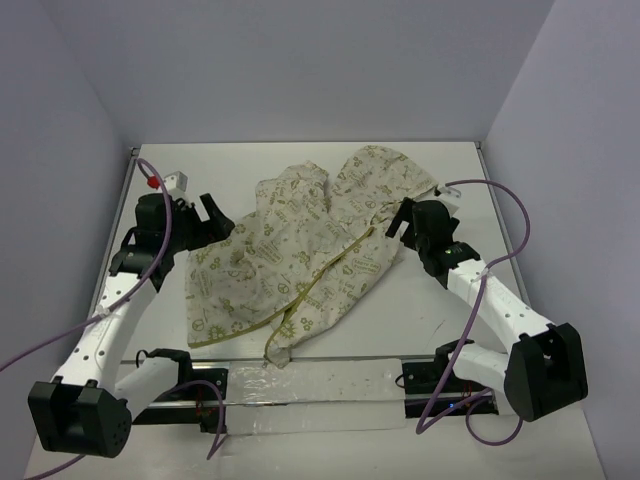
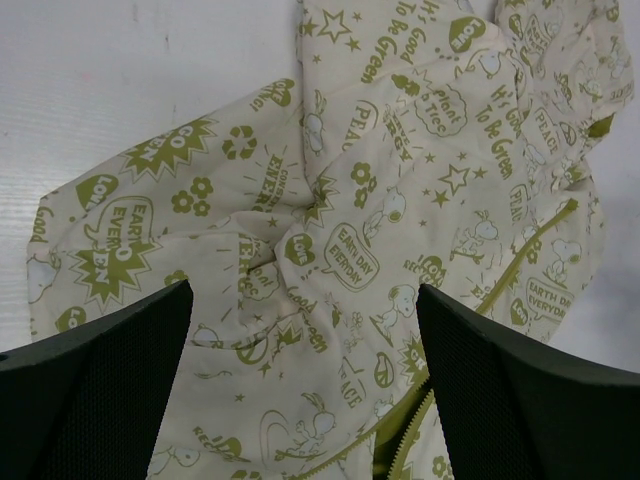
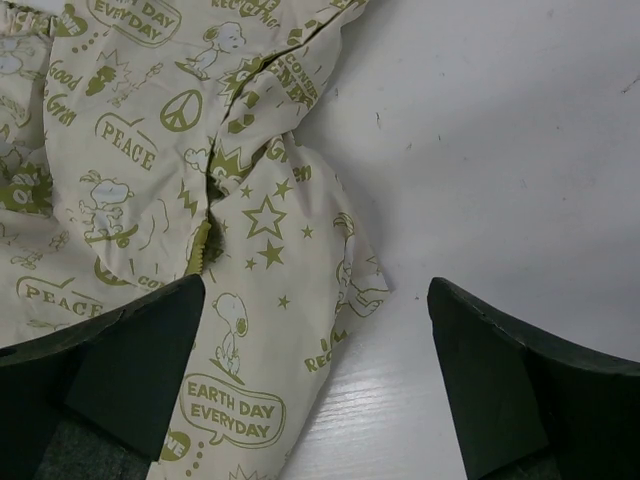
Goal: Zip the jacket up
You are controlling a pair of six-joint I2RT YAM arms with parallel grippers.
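The cream jacket (image 1: 300, 250) with olive-green motifs lies crumpled in the middle of the table, hood toward the back right. Its olive zipper (image 1: 330, 268) runs diagonally from the hood down to the front hem and stands apart in places. My left gripper (image 1: 200, 218) is open and empty just left of the jacket; in its wrist view the cloth (image 2: 330, 240) and a stretch of zipper teeth (image 2: 415, 430) lie below the jaws. My right gripper (image 1: 398, 222) is open and empty at the jacket's right edge; its wrist view shows the jacket (image 3: 240, 300) and a bit of zipper (image 3: 200, 250).
A white table (image 1: 450, 330) with purple walls on three sides. A clear plastic strip (image 1: 300, 385) lies along the front edge between the arm bases. A small white and red fitting (image 1: 170, 182) sits on the left arm's wrist. Purple cables loop beside both arms.
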